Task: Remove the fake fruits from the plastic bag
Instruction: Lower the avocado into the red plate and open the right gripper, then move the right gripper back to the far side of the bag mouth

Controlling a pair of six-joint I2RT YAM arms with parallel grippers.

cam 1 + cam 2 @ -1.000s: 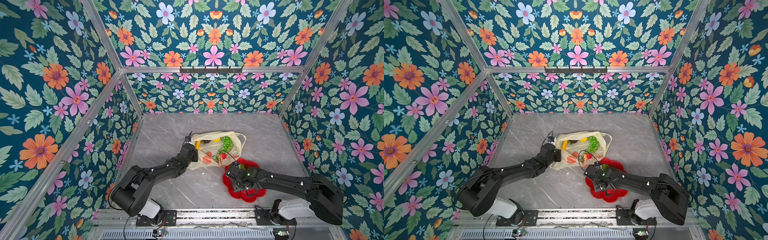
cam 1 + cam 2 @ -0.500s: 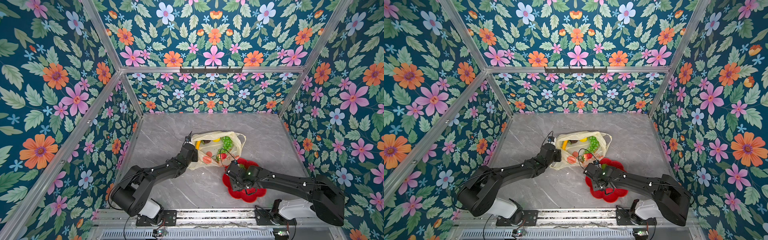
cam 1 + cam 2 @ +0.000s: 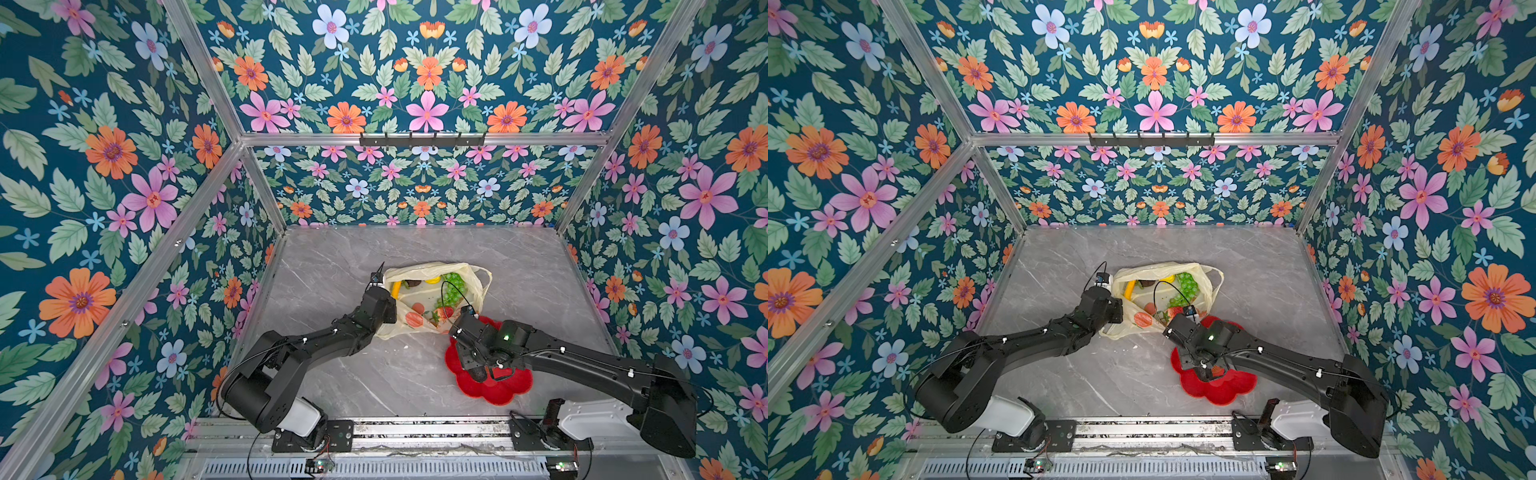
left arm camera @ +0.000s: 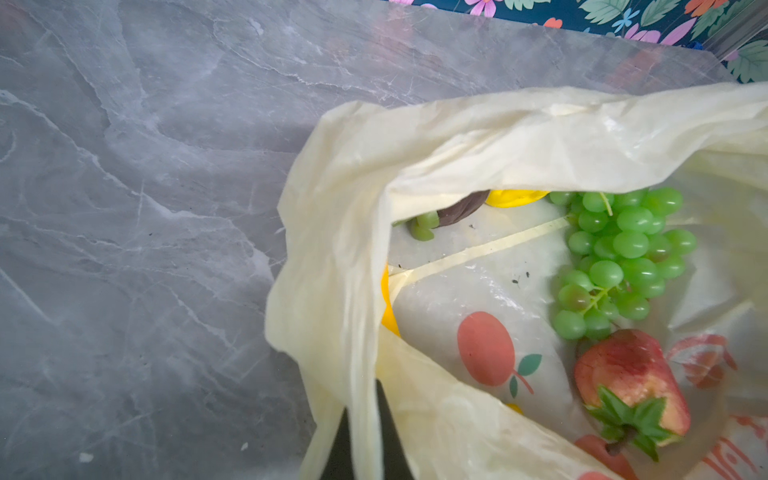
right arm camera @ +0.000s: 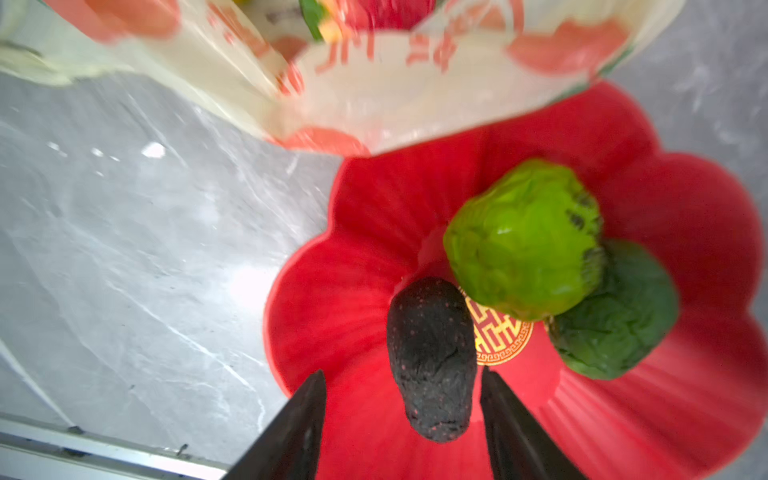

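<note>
Surface of grey marbled stone beneath everything, boxed in by flowered walls.

Next in size, two black arms, both stretched low and forward from the near rail. Against a second ago: left arm fixed at the bag's left edge, right wrist risen and still moving above the dish, jaw gap about as wide as before. Reads as a drop already finished rather than a grasp under way, so one more fruit out and the next trip to the bag due.

Left arm: elbow bent, wrist angled at the bag mouth. Left tool fully closed, pinching the rim film of the thin cream-yellow plastic bag with orange fruit prints and holding the mouth lifted open.

Right arm: long reach, wrist tipped down over the red flower-shaped plastic dish. Right tool parted wider than the dark pebbled avocado between its jaws, with a clear gap on one side. Not clamped, by the look of it, just lying on the dish floor.

Bag resting on the surface just behind the dish, near corner reaching over the dish rim. Inside, by size:
- green grape bunch
- red strawberry with green leaves
- yellow banana along the left wall
- yellow lemon
- dark purple eggplant, half hidden with the lemon under the far fold

On the dish beside the released avocado: bright green bumpy fruit touching a darker green bumpy fruit. Three out, several left.
</note>
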